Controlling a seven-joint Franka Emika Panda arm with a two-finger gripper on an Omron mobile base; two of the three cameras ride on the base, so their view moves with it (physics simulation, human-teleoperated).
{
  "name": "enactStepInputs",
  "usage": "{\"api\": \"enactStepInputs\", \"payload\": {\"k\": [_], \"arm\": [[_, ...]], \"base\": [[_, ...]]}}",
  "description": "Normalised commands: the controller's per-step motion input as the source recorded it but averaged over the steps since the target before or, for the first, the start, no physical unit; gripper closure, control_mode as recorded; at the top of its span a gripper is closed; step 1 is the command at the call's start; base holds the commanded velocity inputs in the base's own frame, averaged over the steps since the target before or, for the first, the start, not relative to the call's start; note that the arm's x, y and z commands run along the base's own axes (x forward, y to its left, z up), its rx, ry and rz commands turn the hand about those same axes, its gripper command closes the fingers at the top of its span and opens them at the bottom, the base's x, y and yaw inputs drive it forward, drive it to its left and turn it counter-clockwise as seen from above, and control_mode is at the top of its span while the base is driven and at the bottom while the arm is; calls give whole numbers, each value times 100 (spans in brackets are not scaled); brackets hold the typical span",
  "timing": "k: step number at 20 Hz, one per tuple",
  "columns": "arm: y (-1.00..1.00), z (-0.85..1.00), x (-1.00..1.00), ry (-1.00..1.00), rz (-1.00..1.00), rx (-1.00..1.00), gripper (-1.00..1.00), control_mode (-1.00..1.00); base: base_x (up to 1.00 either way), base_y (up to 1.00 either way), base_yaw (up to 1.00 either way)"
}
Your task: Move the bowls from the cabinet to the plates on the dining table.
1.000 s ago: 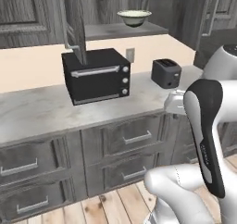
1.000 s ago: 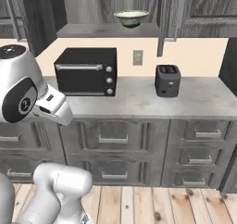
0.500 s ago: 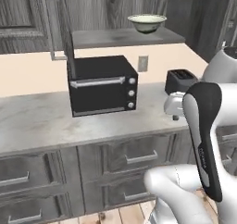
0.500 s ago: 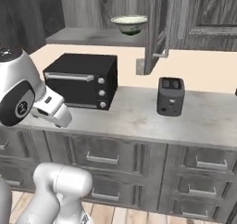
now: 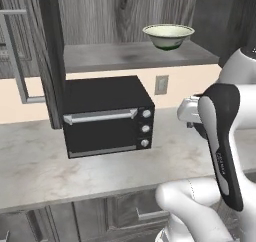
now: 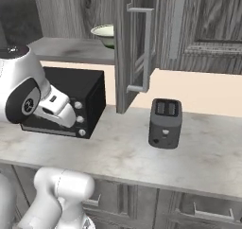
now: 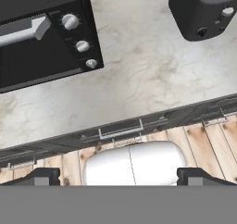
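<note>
In the left base view, the pale bowl (image 5: 168, 35) sits on the open cabinet (image 5: 135, 56) shelf above the toaster oven (image 5: 106, 116); raise your arm well over that oven first.

The right base view half-hides the bowl (image 6: 105, 35) behind the open door (image 6: 128, 48); everything looms larger than before, so the base has driven closer.

In the hand view, your claw (image 7: 118, 176) is spread wide and empty, pointing down at the surface (image 7: 139, 79).
</note>
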Motion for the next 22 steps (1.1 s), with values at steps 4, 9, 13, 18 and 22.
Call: {"api": "enactStepInputs", "payload": {"k": [4, 9, 13, 18, 22], "arm": [[0, 0, 0, 0, 0, 0, -100, 100], [0, 0, 0, 0, 0, 0, -100, 100], [0, 0, 0, 0, 0, 0, -100, 100], [0, 0, 0, 0, 0, 0, -100, 100], [0, 0, 0, 0, 0, 0, -100, 100]], "base": [[87, 4, 1], [64, 3, 1], [10, 4, -1], [0, 0, 0], [0, 0, 0]]}}
